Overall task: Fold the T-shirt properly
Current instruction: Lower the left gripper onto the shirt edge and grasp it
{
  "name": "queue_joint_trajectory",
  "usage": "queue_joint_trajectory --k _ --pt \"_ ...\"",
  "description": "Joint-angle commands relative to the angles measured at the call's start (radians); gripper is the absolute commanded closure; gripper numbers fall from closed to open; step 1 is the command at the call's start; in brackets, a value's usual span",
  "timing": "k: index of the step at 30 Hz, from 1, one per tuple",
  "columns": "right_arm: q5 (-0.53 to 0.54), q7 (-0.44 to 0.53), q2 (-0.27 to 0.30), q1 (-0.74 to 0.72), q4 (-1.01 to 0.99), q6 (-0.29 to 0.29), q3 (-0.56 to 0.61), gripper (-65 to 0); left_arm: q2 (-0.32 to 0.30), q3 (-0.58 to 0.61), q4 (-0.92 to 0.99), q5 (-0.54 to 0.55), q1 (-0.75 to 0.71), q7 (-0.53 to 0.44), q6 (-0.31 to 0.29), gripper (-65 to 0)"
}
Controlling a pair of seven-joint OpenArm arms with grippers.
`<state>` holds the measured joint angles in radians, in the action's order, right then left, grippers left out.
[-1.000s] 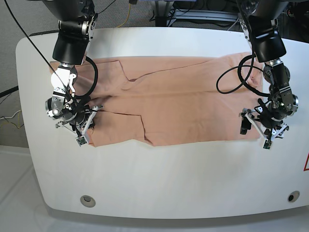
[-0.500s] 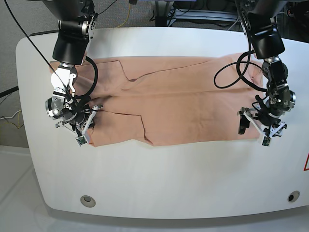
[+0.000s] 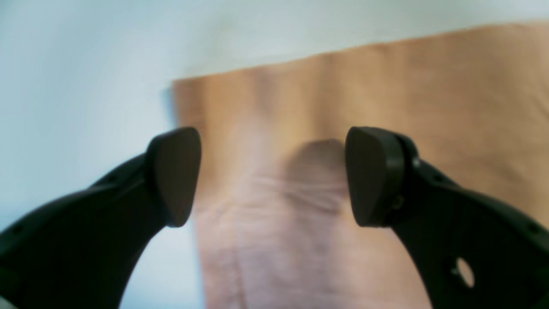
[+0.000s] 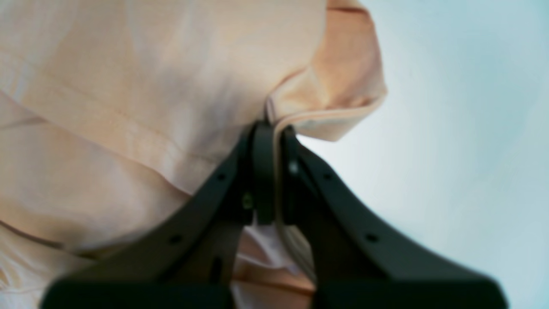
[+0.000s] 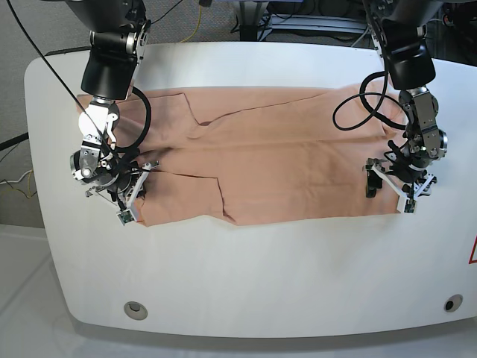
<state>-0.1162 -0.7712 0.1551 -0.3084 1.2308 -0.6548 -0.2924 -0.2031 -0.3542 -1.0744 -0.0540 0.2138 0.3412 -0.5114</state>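
With the T-shirt (image 5: 261, 164) spread across the desk's (image 5: 246, 276) middle, the right gripper (image 4: 272, 141) pinches a hem near the left edge, so the wide-open, empty left gripper (image 3: 272, 176) should straddle and close on the corner toward the right edge.

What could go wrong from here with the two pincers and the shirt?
1. The left pincer is open over the corner of the T-shirt; closing there, it may catch only the very edge or miss it.
2. The right pincer is shut on a thin fold by the sleeve, which could slip out.
3. Only one side is gripped, so lifting now may skew the fold.
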Motion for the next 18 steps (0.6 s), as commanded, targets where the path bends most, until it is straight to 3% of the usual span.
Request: queue_joint_trajectory --k 1,13,18 --pt "0.010 0.014 0.008 -0.024 0.024 -0.001 0.000 0.0 -0.014 -0.001 -0.016 0.012 0.023 -0.041 0.007 -50.1" --pt "0.011 0.014 0.008 -0.024 0.024 -0.001 0.000 0.0 -0.012 -0.001 -0.014 0.010 0.023 -0.043 0.009 -50.1" --pt "0.011 0.014 0.008 -0.013 0.024 -0.001 0.000 0.0 -0.011 0.014 -0.014 0.010 0.022 -0.044 0.058 -50.1"
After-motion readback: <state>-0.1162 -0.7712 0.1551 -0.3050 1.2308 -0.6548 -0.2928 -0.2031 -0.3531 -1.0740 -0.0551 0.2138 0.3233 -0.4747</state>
